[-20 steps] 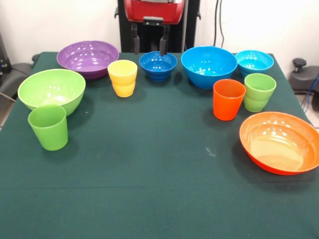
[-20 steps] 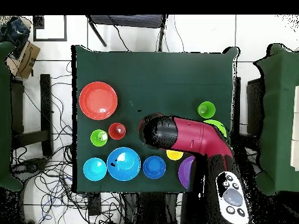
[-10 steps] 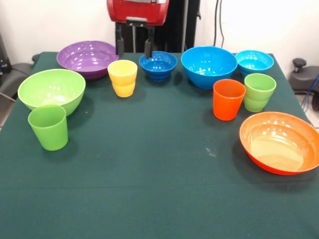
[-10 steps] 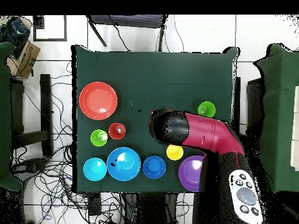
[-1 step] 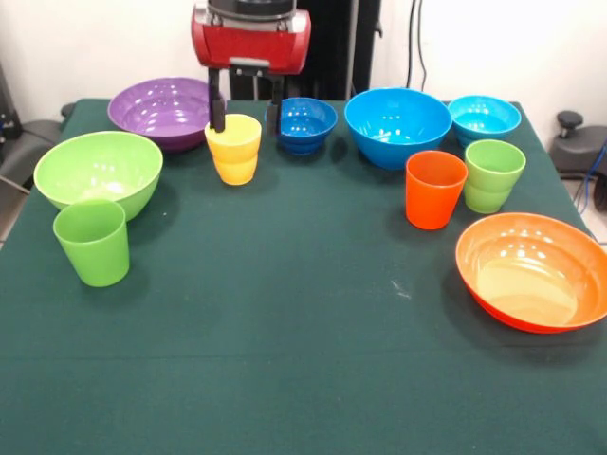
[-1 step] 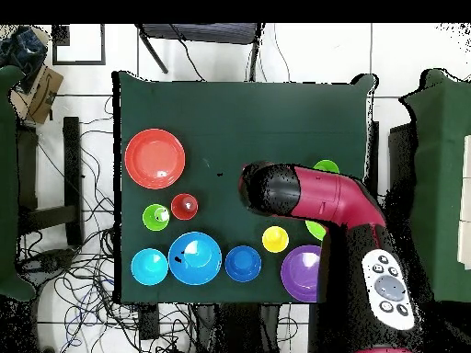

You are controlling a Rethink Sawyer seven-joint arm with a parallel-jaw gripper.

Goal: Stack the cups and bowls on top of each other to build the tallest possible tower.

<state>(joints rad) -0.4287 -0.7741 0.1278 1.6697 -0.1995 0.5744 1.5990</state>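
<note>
green table (image 5: 285, 360) holds empty bowls (image 5: 396, 125), cups (image 5: 435, 189); open hand (image 5: 245, 116) hovers above table.

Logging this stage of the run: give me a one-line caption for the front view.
Open gripper hangs in front of the yellow cup; ten cups and bowls sit unstacked on the green table.

Overhead, the arm (image 6: 313, 198) apparently hides most of the lime bowl (image 6: 316, 229).
</note>
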